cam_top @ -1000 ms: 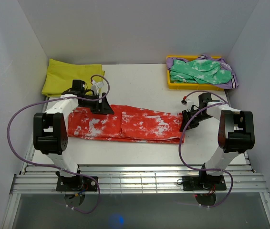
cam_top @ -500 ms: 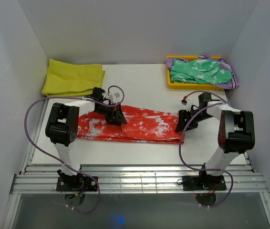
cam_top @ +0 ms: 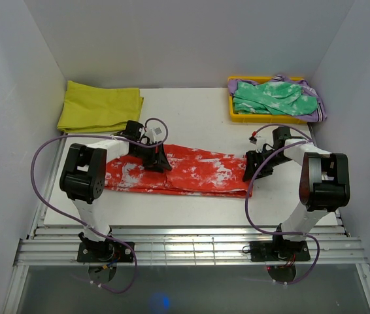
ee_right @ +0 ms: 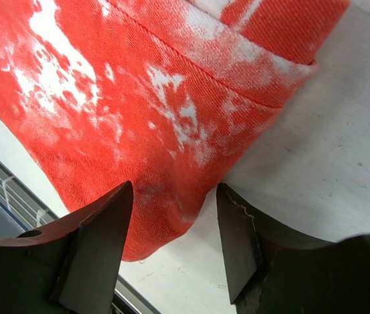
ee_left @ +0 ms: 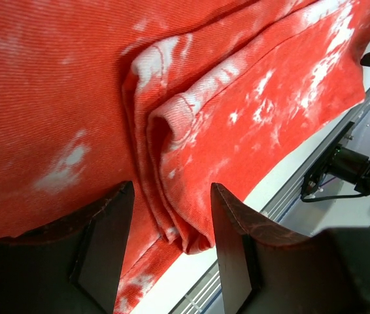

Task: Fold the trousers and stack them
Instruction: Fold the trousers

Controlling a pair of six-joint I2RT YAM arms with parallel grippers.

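View from above: a white table [cam_top: 198, 114] inside a pale-walled booth, with two robot arms bolted at the bottom edge of the frame; the trousers [cam_top: 198, 173], bright red-orange with white blotches, lie flat across the middle of the table as a long folded band running left to right; the left gripper [cam_top: 162, 160] sits over the band's upper edge, left of centre; the right gripper [cam_top: 250, 170] sits at the band's right-hand end. In the upper left of the frame lies a folded yellow cloth [cam_top: 99, 106], well apart from the trousers; in the upper right stands a yellow tray [cam_top: 232, 118] holding a green garment [cam_top: 273, 98] with white mottling and some purple fabric [cam_top: 320, 110] at its edge.

Left wrist view: the two dark fingers [ee_left: 103, 235] stand apart at the bottom of the frame; a rounded, layered fold of the trousers runs down into the gap between them; they grip nothing.

Right wrist view: the fingers [ee_right: 97, 245] likewise stand apart at the bottom of the frame; a corner of the trousers lies on the white table in the gap, with nothing pinched.
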